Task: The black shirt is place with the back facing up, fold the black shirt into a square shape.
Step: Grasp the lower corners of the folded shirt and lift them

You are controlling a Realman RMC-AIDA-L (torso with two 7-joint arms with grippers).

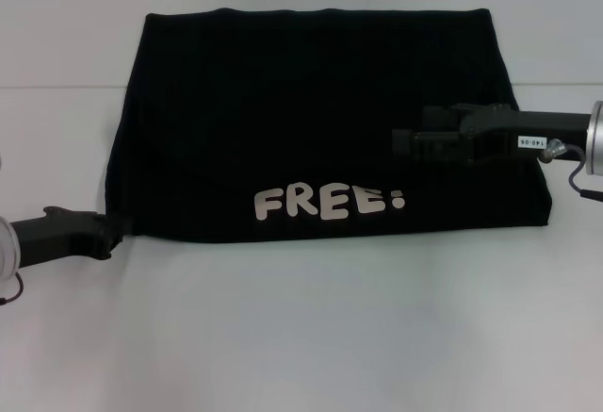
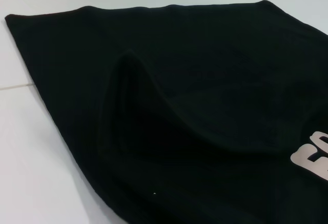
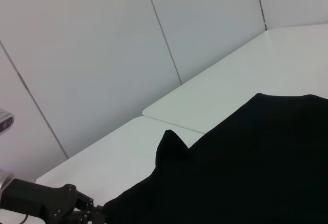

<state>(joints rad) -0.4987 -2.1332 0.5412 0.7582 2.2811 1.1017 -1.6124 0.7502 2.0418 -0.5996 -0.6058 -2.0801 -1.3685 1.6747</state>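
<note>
Black shirt (image 1: 311,120) lies on the white table (image 1: 301,327), already folded into a wide rectangle-ish block, far edge straight, sides flaring slightly toward the near edge. White FREE lettering (image 1: 330,203) faces up, close to the near edge, right of centre.

Left gripper (image 1: 115,233) is low at the shirt's near-left corner, tip touching the hem there. Fingers are closing on the black shirt's corner fabric; the right wrist view shows the same gripper (image 3: 95,215) at the cloth edge, hem meeting its tip. Left wrist view: shirt (image 2: 195,111) fills the picture, with a raised ridge of cloth running up from the near side to a peak, part of the lettering (image 2: 312,160) at the edge.

Right gripper (image 1: 403,140) reaches in from the right, over the right half of the shirt, above and right of the lettering. Black on black, but its fingers are open; cannot tell whether it touches the cloth. Right wrist view shows the shirt (image 3: 246,167) with a small pointed fold standing up on its edge.
</note>
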